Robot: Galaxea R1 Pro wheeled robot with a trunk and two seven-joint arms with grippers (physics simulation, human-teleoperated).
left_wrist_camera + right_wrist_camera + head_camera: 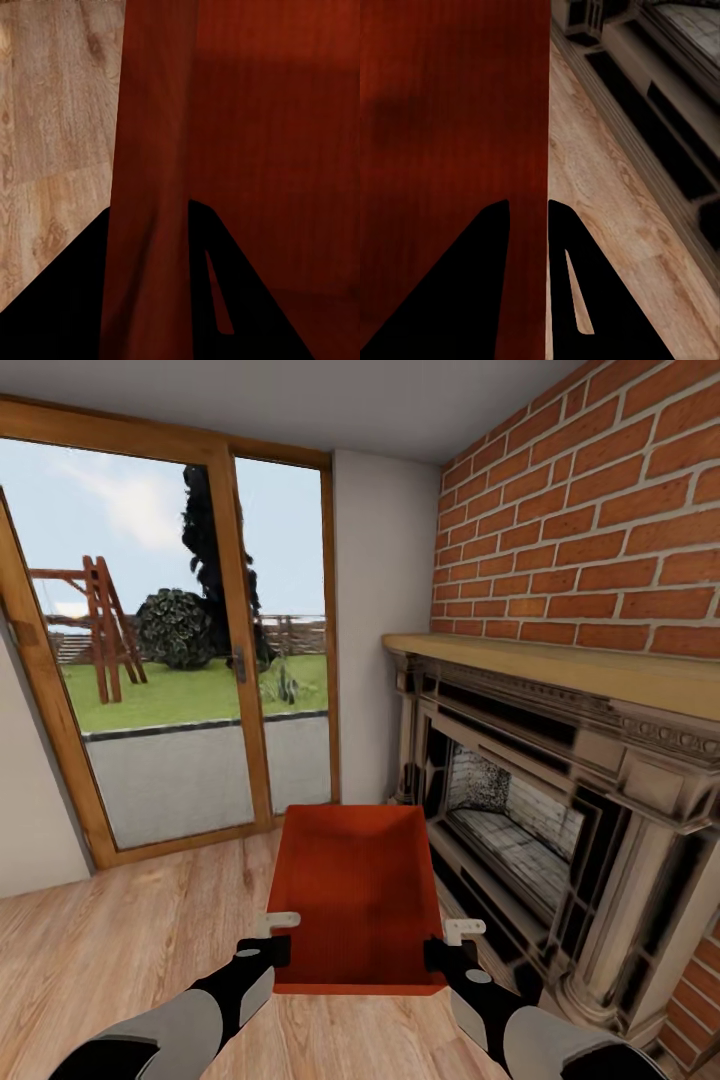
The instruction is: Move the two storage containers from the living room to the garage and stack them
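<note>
Head camera down over container (357, 890) (wrists close-up).

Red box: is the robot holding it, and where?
Yes. Both grippers hold the red box: the left gripper pinches its left wall, the right gripper its right wall, near the closest end.

orange-red storage container (357, 890), open-topped, held level above the light wood plank floor (150, 930).

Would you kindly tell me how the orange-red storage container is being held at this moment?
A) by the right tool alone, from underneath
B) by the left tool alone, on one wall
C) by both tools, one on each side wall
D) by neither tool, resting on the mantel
C: the left tool straddles one side wall of the storage container and the right tool straddles the opposite wall, above the wood floor.
</note>
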